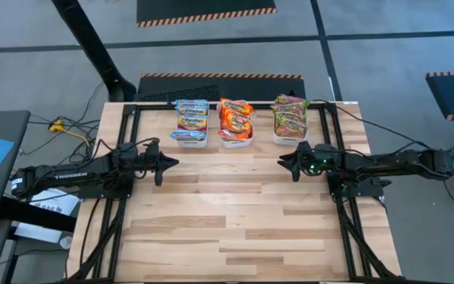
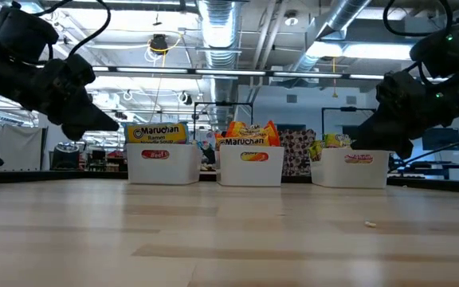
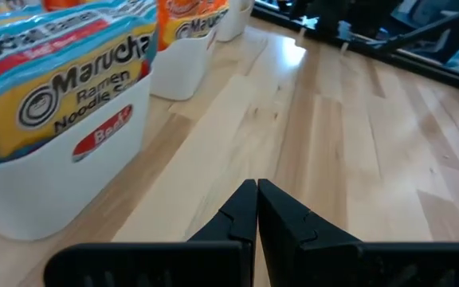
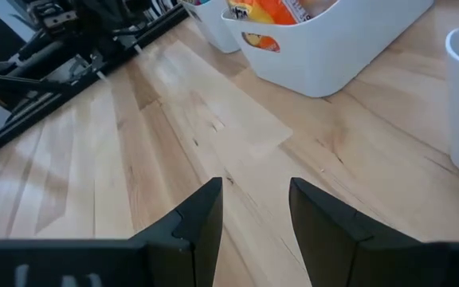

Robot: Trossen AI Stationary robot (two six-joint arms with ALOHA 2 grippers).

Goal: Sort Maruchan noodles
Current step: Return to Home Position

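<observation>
Well, the sorting looked as good as done. Every small, flat, glossy Maruchan noodle packet I could see sat in one of three white rectangular plastic bins lined along the far edge of the pale wooden bench (image 1: 235, 229). The blue-trimmed packets (image 1: 191, 118) were in the left bin (image 2: 163, 167), the orange-red packets (image 1: 236, 120) in the middle bin (image 2: 251, 171), and the green-pink packets (image 1: 290, 117) in the right bin (image 2: 350, 171). No packet lay loose on the boards, so I judged that only parking the arms was left.

The left arm (image 1: 85, 175) hung near the left bin, its jaws pressed together on nothing. The right arm (image 1: 385, 164) hung near the right bin, its jaws parted and bare.

From above, the colour in each bin was plain, yet the jaws were mere dark points, and only the wrist views told closed from parted. The low view alone showed a tiny pale speck (image 2: 367, 225) on the bench, possibly a crumb. The left wrist view showed a red "Beef" label (image 3: 102, 137) on the left bin.
</observation>
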